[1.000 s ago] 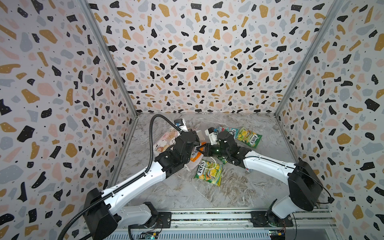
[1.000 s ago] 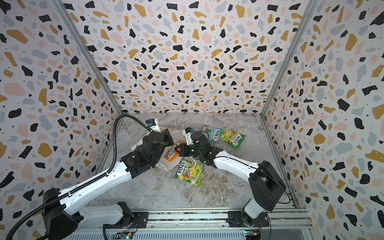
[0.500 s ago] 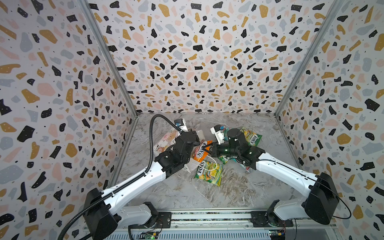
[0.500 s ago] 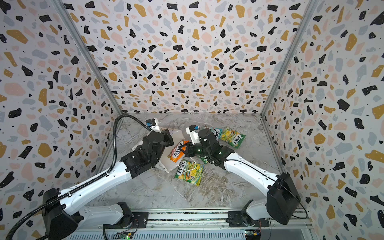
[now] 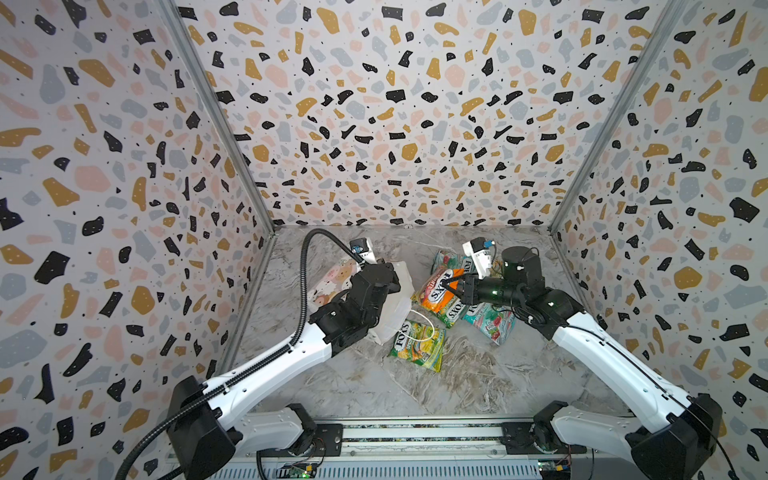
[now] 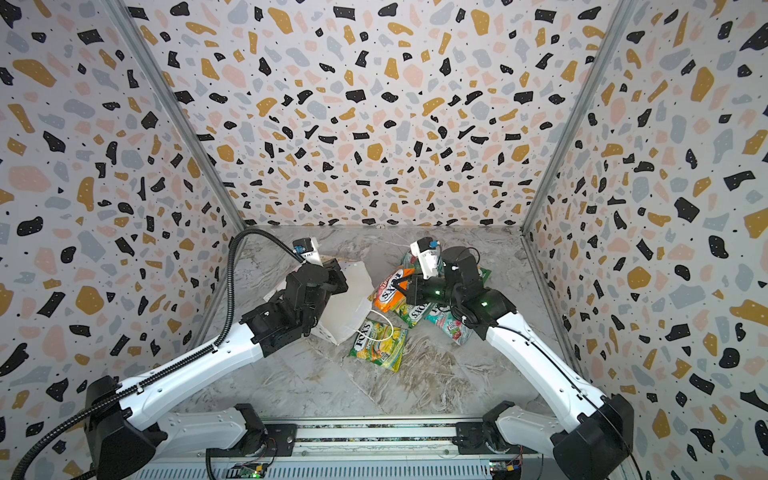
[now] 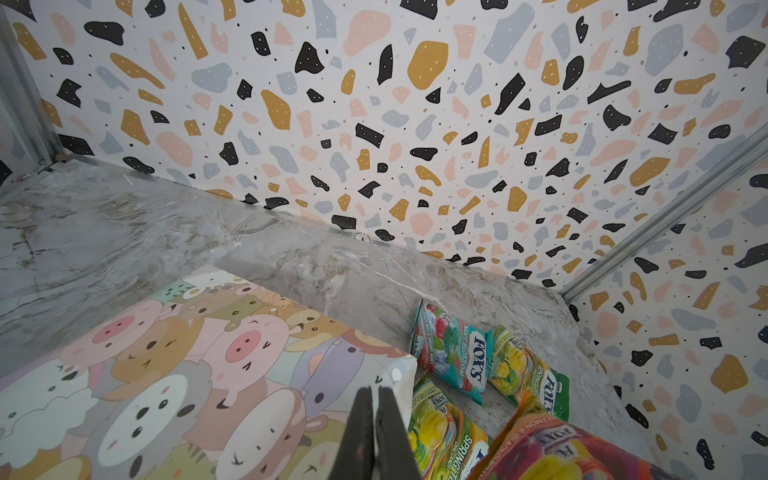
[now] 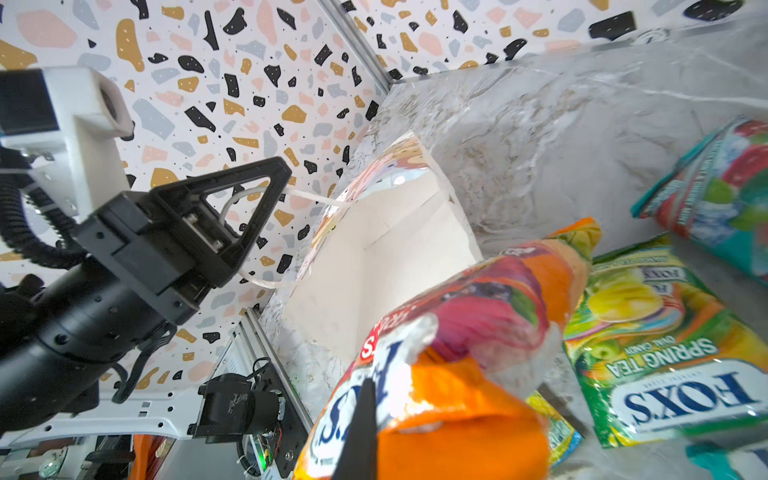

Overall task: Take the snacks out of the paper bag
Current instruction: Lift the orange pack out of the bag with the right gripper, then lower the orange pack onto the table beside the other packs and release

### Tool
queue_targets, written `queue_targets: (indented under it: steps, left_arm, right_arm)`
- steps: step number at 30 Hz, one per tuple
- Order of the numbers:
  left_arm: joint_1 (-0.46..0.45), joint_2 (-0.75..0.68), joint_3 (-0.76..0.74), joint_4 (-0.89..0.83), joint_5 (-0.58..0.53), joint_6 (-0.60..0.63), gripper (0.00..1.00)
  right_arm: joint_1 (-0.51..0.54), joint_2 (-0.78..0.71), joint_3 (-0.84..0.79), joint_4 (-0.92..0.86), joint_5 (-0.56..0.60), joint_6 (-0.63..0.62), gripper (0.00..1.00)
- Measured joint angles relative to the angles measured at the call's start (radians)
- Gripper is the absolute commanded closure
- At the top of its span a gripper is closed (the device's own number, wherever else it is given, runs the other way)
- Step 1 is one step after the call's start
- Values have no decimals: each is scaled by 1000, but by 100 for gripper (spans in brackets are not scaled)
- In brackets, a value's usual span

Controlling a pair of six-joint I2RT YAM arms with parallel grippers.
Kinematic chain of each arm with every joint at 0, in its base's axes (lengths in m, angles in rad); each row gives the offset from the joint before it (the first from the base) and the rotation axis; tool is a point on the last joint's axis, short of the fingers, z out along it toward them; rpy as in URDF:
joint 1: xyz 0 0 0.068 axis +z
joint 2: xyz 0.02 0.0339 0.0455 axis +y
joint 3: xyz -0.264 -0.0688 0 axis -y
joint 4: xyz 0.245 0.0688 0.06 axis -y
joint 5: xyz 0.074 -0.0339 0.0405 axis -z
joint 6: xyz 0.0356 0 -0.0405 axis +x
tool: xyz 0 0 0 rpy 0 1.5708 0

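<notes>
The paper bag lies on its side with its white inside facing right; its outside has a pastel animal print. My left gripper is shut on the bag's rim. My right gripper is shut on an orange snack packet, held just right of the bag's mouth. Other snacks lie on the table: a green-yellow packet in front, a second green-yellow one, and two teal-red ones.
A white cord handle of the bag lies across the front green-yellow packet. Patterned walls close in the marble table on three sides. The arms' base rail runs along the front edge.
My right gripper has drawn the orange packet rightward, away from the bag's mouth, and its arm has swung out to the right. The left gripper and the bag have stayed put.
</notes>
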Motion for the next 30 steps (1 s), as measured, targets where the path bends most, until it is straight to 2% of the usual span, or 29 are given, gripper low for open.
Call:
queue_targets:
  steps: [6,10,17,30]
  left_arm:
    - [0,0,0,-16,11,0,100]
    - [0,0,1,-21,14,1,100]
    - [0,0,7,-25,21,1,100]
    - [0,0,7,-24,37,1,100]
  right_arm:
    - [-142,-98,-58,-108,-42,-57,100]
    - [-190,-128,-116,-186,-52,-96,100]
    - [-201,-158,-208,-291,-59,-136,100]
    - [-201,-185,-354,-289,-100,-138,100]
